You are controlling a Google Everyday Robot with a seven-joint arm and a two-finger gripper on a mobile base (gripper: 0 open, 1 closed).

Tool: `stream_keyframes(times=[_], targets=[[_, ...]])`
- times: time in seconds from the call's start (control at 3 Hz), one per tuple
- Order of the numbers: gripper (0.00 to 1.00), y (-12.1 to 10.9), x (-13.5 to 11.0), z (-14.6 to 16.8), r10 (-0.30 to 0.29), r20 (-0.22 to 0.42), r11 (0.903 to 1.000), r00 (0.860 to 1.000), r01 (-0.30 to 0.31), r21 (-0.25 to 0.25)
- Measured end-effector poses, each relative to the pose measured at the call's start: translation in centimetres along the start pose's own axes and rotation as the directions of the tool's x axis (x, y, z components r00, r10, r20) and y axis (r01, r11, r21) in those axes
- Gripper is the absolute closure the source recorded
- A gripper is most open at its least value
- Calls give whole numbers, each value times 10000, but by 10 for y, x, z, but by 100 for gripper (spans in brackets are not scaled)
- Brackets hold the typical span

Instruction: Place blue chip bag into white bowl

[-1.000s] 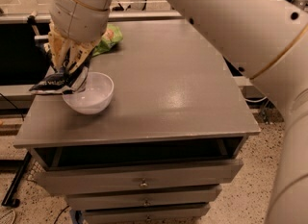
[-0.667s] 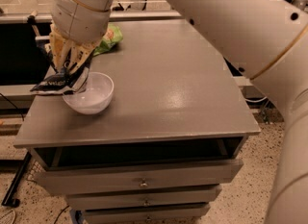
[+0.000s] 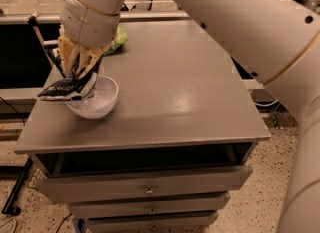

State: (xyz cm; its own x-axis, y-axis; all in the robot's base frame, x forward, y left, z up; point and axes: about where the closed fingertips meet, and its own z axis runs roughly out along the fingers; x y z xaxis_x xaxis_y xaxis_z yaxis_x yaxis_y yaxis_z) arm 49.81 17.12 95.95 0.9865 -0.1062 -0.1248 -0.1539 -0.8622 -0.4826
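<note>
Camera view: the gripper [image 3: 79, 78] hangs over the left rim of the white bowl [image 3: 103, 103], its fingers clamped on the blue chip bag [image 3: 59, 91]. The bag juts out past the bowl's edge. The arm hides most of the green chip bag [image 3: 119, 40] further back on the grey table [image 3: 180, 87].

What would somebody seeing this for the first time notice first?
The big white arm sweeping in from the right fills the upper picture, its tool at the left side of the grey table gripping the blue chip bag over the left rim of the white bowl. Behind the tool, a green chip bag lies near the table's far edge.
</note>
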Motion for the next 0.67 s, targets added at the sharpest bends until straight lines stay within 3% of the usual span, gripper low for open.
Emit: stream_keyframes(times=[0.67], targets=[[100, 8, 5, 5, 138, 124, 9999, 9998, -137, -57]])
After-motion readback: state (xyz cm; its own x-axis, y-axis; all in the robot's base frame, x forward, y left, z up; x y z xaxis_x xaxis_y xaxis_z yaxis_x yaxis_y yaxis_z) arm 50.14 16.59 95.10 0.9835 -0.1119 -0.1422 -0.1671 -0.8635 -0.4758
